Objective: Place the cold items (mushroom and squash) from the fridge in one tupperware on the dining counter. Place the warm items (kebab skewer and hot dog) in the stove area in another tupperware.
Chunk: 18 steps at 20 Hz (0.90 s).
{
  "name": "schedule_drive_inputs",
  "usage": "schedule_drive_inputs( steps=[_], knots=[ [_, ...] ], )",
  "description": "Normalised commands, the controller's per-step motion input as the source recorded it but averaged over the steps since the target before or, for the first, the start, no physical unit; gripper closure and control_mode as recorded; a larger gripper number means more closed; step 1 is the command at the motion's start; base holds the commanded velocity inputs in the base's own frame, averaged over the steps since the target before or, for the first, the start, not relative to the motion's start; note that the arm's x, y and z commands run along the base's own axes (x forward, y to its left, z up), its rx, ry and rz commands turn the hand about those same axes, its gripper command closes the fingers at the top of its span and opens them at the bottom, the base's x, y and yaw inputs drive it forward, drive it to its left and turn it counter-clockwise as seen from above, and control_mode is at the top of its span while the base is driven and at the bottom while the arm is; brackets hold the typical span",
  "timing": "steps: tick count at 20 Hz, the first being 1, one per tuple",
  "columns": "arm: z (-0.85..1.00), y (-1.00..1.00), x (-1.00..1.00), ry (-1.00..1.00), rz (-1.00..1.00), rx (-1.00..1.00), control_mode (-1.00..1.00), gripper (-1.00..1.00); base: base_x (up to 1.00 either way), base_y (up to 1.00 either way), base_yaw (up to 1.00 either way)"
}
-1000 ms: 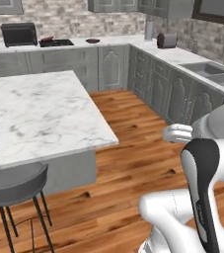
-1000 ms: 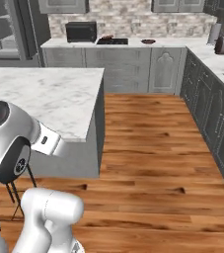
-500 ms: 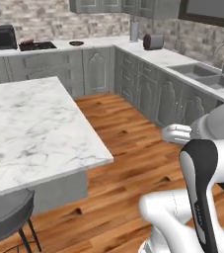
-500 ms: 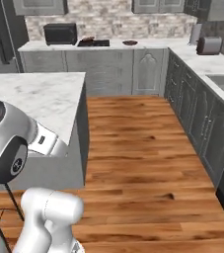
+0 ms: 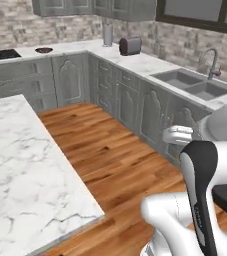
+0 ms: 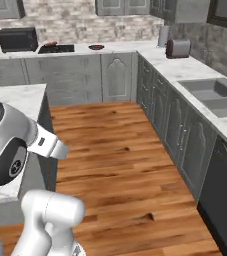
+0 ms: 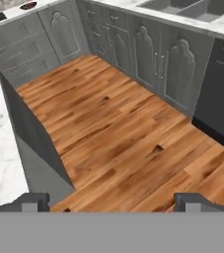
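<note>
**A:** What state is the gripper point(image 7: 112, 201) in?

**B:** Its jaws stand wide apart with nothing between them. In the hand view the two dark finger tips point(image 7: 30, 201) rise at the bottom, one at each side, and beyond them lies only bare wooden floor point(image 7: 118, 133).

**A:** And the mushroom, squash, kebab skewer, hot dog, the tupperware?

**B:** I cannot make any of them out. Far off, on the left stretch of the back counter, sits the dark stovetop point(image 6: 56, 48) with something small and reddish on it, too small to name. Just right of it is a dark bowl point(image 6: 96, 47).

**A:** What else is on that counter?

**B:** A black microwave point(image 6: 17, 39) left of the stovetop. Near the corner, a dark toaster point(image 6: 178, 48) with a grey canister point(image 6: 163, 36) beside it.

**A:** And nearer the robot?

**B:** The marble dining counter point(image 5: 20, 175) is on the near left, its top bare where it shows. On the right runs a row of grey cabinets point(image 6: 175, 125) under a marble top, holding a double sink point(image 5: 195, 83) with a faucet point(image 5: 212, 62). A black dishwasher front point(image 7: 221, 99) stands at the near right end.
</note>
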Motion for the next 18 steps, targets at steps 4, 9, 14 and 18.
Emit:
schedule_drive_inputs(
  steps=[4, 9, 14, 18],
  knots=[
    [0.00, 0.00, 0.00, 0.00, 0.00, 0.00, 1.00, -1.00, 1.00, -0.40, 0.16],
    [0.00, 0.00, 0.00, 0.00, 0.00, 0.00, 1.00, -1.00, 1.00, -0.44, 0.20],
    [0.00, 0.00, 0.00, 0.00, 0.00, 0.00, 1.00, -1.00, 1.00, -0.42, 0.19],
    [0.00, 0.00, 0.00, 0.00, 0.00, 0.00, 1.00, -1.00, 1.00, -0.20, 0.15]
  ],
)
